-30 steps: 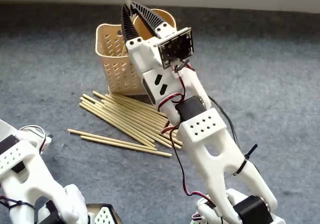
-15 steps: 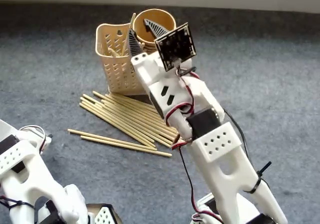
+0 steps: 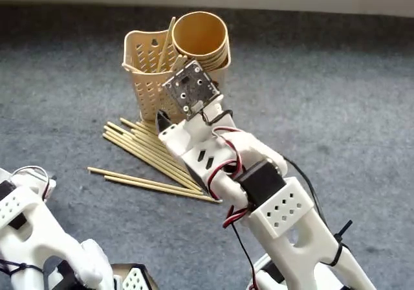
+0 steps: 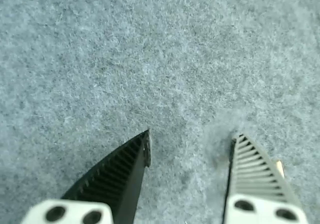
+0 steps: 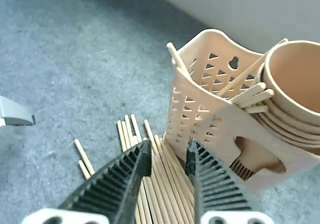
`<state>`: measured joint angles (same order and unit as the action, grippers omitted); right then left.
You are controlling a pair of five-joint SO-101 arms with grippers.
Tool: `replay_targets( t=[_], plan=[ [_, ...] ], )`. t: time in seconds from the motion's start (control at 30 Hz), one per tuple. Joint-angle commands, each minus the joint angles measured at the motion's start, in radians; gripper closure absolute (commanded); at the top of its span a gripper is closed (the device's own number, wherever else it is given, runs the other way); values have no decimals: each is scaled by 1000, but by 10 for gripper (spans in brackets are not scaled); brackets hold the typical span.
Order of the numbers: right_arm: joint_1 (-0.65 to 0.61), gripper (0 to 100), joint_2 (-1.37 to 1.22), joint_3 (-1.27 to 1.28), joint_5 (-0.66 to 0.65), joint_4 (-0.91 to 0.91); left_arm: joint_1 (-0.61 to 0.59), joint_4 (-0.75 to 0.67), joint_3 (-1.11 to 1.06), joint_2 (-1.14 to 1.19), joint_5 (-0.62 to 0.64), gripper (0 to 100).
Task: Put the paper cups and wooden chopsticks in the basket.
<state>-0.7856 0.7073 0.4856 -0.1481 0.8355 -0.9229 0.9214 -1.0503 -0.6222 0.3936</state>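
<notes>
The right arm has swung down from above the basket (image 3: 143,76). Its gripper (image 5: 168,151) now hangs with jaws slightly parted and empty over the chopsticks (image 3: 162,153), which lie on the bench (image 3: 336,96) just beside the basket. The stacked cups (image 3: 200,36) and a few sticks already stand inside. The step in hand looks like fetching another stick, which calls for lowering, closing on one and lifting. The left gripper (image 4: 190,144) is spread open over bare bench.
</notes>
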Motion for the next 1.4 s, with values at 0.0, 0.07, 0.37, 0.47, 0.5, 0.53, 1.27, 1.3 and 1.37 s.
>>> replay_targets(
  t=[0.0, 0.07, 0.37, 0.47, 0.5, 0.53, 1.27, 1.3, 1.37],
  plan=[
    [-25, 875, 28, 45, 0, 16, -13, -20, 4, -2, 3, 751],
    [-48, 875, 28, 104, -2, 12, -13, -21, 4, -2, 3, 751],
    [-180, 875, 22, 351, -81, -35, -56, -23, 7, -2, 5, 751],
    [-216, 875, -28, 437, -91, -134, -93, -25, 10, -2, 5, 751],
    [-232, 875, -62, 455, -92, -171, -99, -25, 12, -2, 5, 751],
    [-248, 875, -101, 472, -92, -199, -99, -25, 12, -2, 5, 751],
    [-162, 875, -685, 254, -92, -317, -94, -25, 10, -2, 5, 751],
    [-154, 875, -700, 245, -92, -317, -94, -25, 10, -2, 5, 751],
    [-151, 875, -728, 234, -110, -317, -94, -25, 10, -2, 5, 751]
  ],
)
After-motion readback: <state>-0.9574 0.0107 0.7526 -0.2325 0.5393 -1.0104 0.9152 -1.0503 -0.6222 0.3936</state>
